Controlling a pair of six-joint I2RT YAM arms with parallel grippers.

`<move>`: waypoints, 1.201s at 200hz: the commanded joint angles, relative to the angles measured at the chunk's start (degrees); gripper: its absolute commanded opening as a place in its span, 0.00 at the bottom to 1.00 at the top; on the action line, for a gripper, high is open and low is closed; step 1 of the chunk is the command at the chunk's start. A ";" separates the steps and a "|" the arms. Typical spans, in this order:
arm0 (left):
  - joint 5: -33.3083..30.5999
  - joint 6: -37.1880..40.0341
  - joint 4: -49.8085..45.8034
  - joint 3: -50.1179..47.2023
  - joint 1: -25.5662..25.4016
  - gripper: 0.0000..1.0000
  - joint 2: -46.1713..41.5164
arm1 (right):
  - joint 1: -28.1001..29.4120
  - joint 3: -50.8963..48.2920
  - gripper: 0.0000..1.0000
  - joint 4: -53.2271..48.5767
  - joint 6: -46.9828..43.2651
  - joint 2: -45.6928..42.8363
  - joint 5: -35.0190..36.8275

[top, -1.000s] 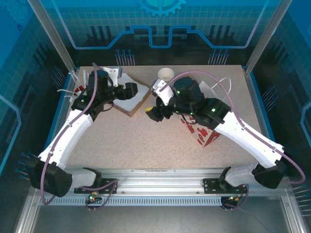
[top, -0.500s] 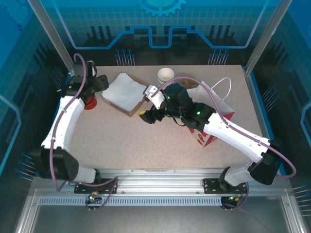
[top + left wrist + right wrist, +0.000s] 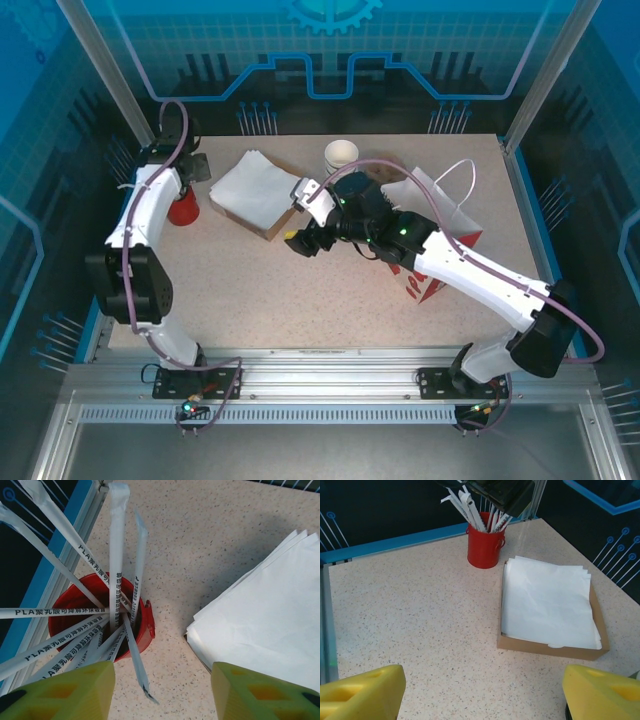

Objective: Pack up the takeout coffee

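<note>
The takeout coffee is hidden from me. My left gripper hovers at the far left corner, just above a red cup full of paper-wrapped straws. Its jaws are open, and the tip of one leaning straw pokes into the gap without being touched. My right gripper stands open over bare table mid-left, nothing between its yellow fingers. The red and white gift bag lies behind the right arm.
A cardboard tray of white napkins sits between the red straw cup and the right gripper. Lidless cream cups stand at the back centre. The blue table edge runs close behind the straw cup.
The left arm swung away from the napkin tray to the far left corner over the straw cup, its jaws narrowing. The right gripper slid slightly left toward the napkin tray.
</note>
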 commanded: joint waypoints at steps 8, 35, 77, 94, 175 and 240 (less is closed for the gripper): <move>-1.85 1.38 -2.08 3.26 0.34 0.47 2.35 | 0.30 1.76 0.83 1.37 0.65 1.85 -1.99; -3.71 1.84 -2.43 3.68 0.34 0.41 3.55 | 0.41 1.81 0.83 1.08 0.79 2.35 -1.81; -4.01 1.81 -2.86 3.76 0.34 0.34 4.32 | 0.42 1.98 0.83 0.36 0.97 2.89 -1.82; -3.64 1.67 -2.93 3.37 0.34 0.30 4.36 | 0.48 1.85 0.83 0.22 0.97 3.09 -1.57; -3.92 1.54 -3.84 3.35 0.27 0.05 1.67 | 0.47 2.03 0.83 -1.01 0.97 2.81 -0.93; -4.95 3.36 -6.02 5.81 -1.62 0.00 -7.98 | 0.49 3.93 0.83 -4.77 1.32 0.68 1.74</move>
